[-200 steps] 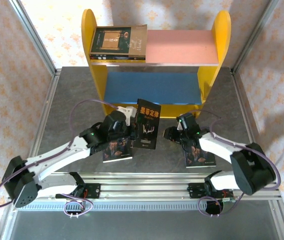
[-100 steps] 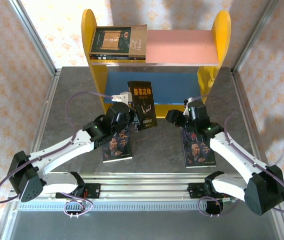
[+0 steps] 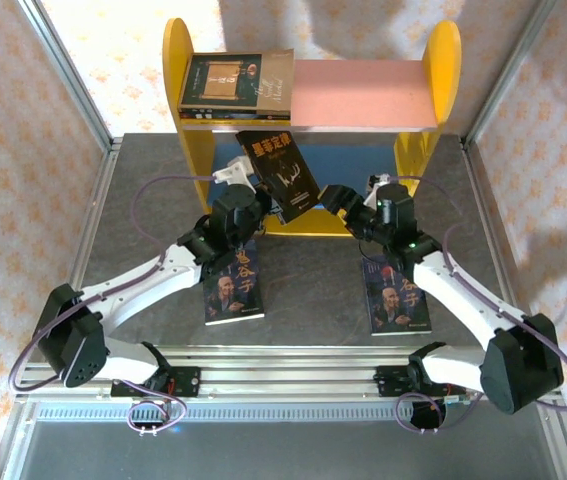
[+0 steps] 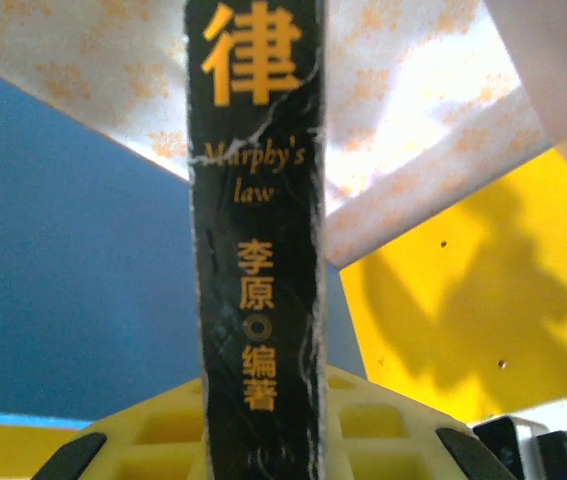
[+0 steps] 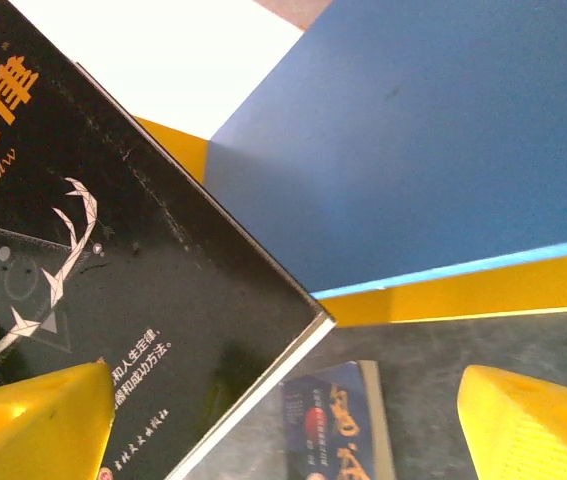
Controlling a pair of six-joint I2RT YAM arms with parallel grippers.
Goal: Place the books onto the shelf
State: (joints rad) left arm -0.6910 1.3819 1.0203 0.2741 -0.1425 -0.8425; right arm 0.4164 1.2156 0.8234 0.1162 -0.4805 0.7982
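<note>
Up it goes: the left gripper (image 3: 259,197) pinches the black book (image 3: 281,172) at its spine edge, just before the shelf (image 3: 441,60), long axis tilted up-left toward the pink board (image 3: 363,92), while the right gripper (image 3: 335,198) hangs spread beside its lower corner.

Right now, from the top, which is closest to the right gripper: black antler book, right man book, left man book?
1. black antler book, just left of the right gripper
2. right man book, on the table's right
3. left man book, on the table's left
</note>
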